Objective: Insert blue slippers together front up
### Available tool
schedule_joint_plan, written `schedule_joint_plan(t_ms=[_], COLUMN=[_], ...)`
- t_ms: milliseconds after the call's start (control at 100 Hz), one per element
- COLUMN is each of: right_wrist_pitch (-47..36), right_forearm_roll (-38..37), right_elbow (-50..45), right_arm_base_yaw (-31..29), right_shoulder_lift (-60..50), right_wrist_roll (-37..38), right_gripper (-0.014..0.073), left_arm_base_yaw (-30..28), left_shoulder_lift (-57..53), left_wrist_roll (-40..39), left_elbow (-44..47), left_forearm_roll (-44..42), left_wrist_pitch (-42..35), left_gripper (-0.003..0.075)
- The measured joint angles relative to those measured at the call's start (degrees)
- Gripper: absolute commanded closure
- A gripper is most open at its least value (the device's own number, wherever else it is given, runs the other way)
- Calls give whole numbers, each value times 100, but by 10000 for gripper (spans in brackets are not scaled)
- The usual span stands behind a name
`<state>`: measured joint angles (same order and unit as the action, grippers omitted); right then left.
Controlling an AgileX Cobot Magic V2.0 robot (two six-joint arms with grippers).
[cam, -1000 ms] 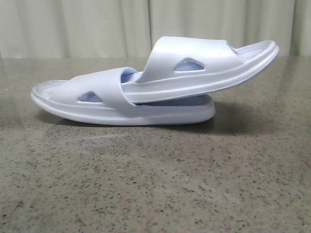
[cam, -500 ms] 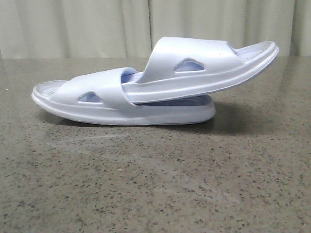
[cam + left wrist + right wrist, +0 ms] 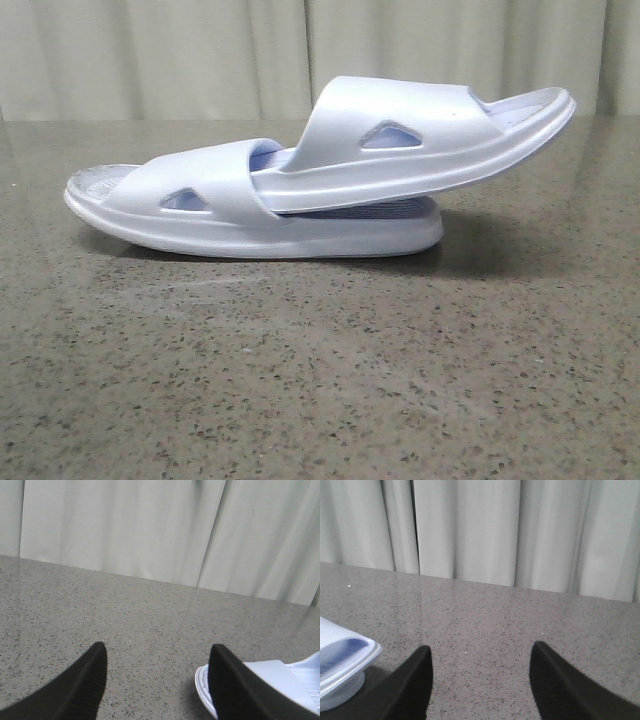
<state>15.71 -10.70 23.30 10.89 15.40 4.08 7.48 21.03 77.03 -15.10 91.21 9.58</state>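
While both my grippers hang apart and empty, the blue slippers (image 3: 320, 180) lie nested at centre frame, long axis left to right across the table (image 3: 320, 380). My left gripper (image 3: 157, 680) sees a toe at lower right; my right gripper (image 3: 480, 680) sees a heel at lower left. Nothing stands between.

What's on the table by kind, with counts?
Blue slippers: 2, a lower slipper flat on the table and an upper slipper with one end tucked under the lower one's strap, the other end raised.
Grippers: 2, left gripper and right gripper, both open and holding nothing.
Total: 4.
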Motion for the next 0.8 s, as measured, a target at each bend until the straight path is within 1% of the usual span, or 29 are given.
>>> schedule_joint_plan(t_ms=[80, 130, 230, 270, 300, 800], right_wrist_pitch=[0, 0, 0, 0, 0, 63], right_forearm_roll=[-24, -23, -35, -35, -35, -44], right_elbow=[0, 0, 0, 0, 0, 0], right_arm_base_yaw=[0, 0, 0, 0, 0, 0], right_shoulder_lift=[0, 0, 0, 0, 0, 0], right_wrist_roll=[0, 0, 0, 0, 0, 0], right_gripper=[389, 475, 623, 677, 701, 701], left_arm_base_yaw=[0, 0, 0, 0, 0, 0], left_shoulder_lift=[0, 0, 0, 0, 0, 0], left_wrist_roll=[0, 0, 0, 0, 0, 0], left_elbow=[0, 0, 0, 0, 0, 0], left_forearm_roll=[0, 0, 0, 0, 0, 0], left_wrist_pitch=[0, 0, 0, -2, -2, -2], left_gripper=[518, 589, 707, 705, 704, 704])
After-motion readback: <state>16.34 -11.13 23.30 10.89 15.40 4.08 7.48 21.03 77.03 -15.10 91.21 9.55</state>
